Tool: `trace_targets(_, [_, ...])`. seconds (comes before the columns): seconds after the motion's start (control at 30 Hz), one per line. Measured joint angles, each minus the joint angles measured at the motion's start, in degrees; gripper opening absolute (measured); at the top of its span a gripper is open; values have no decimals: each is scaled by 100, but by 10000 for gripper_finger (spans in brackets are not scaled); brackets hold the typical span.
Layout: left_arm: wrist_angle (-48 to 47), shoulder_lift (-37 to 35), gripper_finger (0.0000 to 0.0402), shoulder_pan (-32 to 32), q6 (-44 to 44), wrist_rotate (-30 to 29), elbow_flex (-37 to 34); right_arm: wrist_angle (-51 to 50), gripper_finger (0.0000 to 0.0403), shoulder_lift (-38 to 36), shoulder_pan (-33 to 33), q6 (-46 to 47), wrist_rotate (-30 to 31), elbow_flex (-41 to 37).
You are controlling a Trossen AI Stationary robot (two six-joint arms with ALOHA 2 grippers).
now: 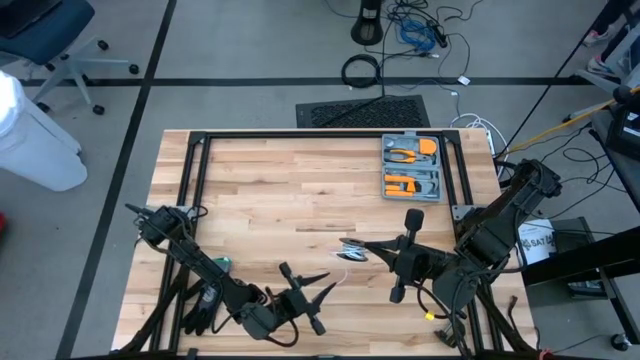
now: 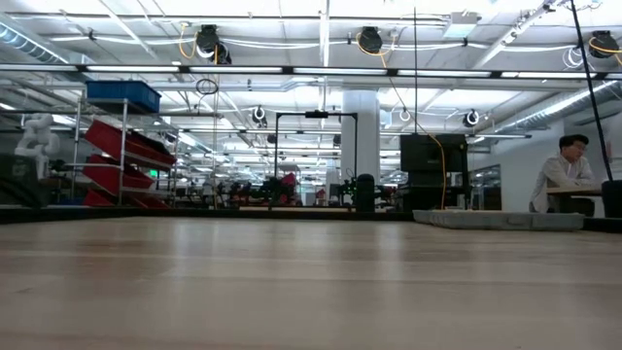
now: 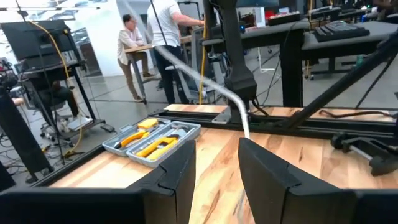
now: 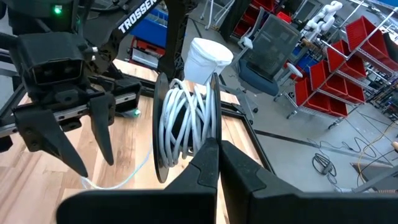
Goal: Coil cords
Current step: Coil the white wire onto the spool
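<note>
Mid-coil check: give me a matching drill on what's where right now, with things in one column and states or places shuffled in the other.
1. cord
2. left tool
3. right tool
4. grey case

A. open, near the table's front edge
B. far right part of the table, orange items inside
C. wound in white loops
D. shut on the cord spool's rim

Pairs: 1-C, 2-A, 3-D, 4-B

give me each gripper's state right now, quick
Left gripper: open, empty, a loose cord strand between its fingers.
Right gripper: shut on the rim of the white cord's spool.
</note>
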Motion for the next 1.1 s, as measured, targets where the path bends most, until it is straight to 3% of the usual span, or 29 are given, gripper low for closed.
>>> trace_targets(1.1, [-38, 0, 128, -199, -302, 275, 0, 6, 0, 0, 0, -22, 0, 0])
